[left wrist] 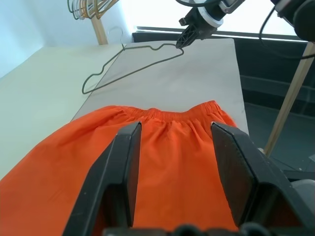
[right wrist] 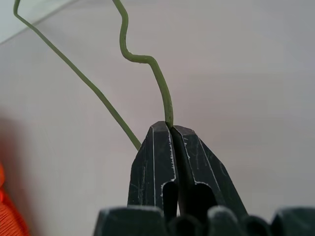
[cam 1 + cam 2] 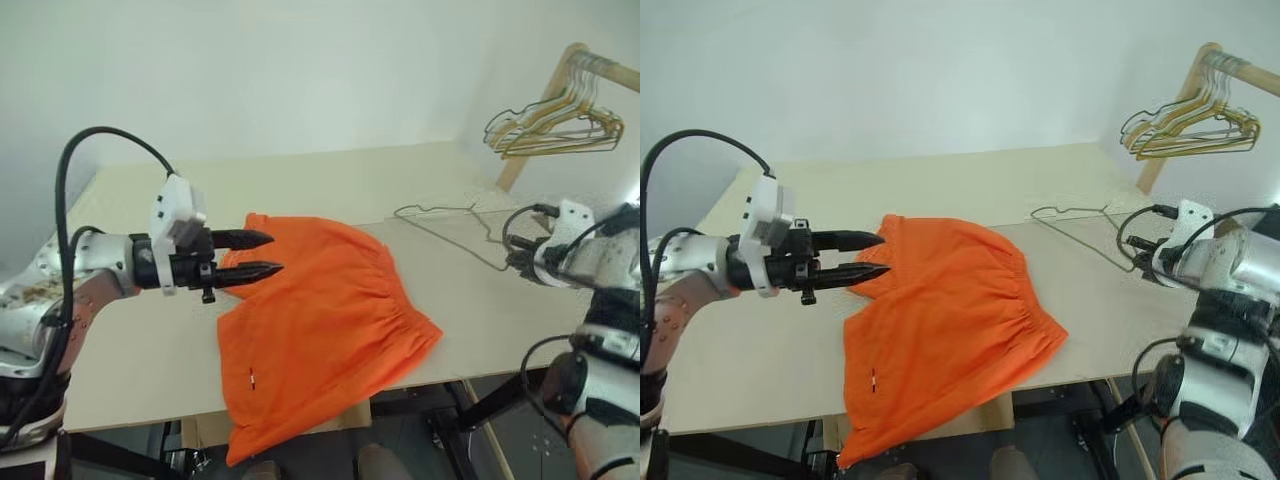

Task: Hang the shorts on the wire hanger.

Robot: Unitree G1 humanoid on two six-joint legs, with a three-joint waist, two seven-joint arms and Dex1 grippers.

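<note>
The bright orange shorts [image 3: 330, 320] lie spread on the pale table [image 3: 130, 340], gathered waistband toward the right and one leg drooping over the front edge. My left gripper [image 3: 274, 254] hovers at the shorts' left edge, pointing right. Its fingers [image 1: 123, 167] stand open with nothing between them and the orange cloth [image 1: 172, 147] beyond. The thin grey-olive wire hanger [image 3: 432, 208] lies to the right of the shorts, behind the waistband. My right gripper [image 2: 171, 127] is shut on one end of its wire [image 2: 165, 96], at the table's right edge [image 3: 508, 262].
A bunch of gold and dark wire hangers [image 3: 560, 125] hangs from a wooden rail [image 3: 600, 65] at the back right, on a slanted wooden post [image 3: 530, 135]. A white wall stands behind the table. Bare tabletop lies behind and left of the shorts.
</note>
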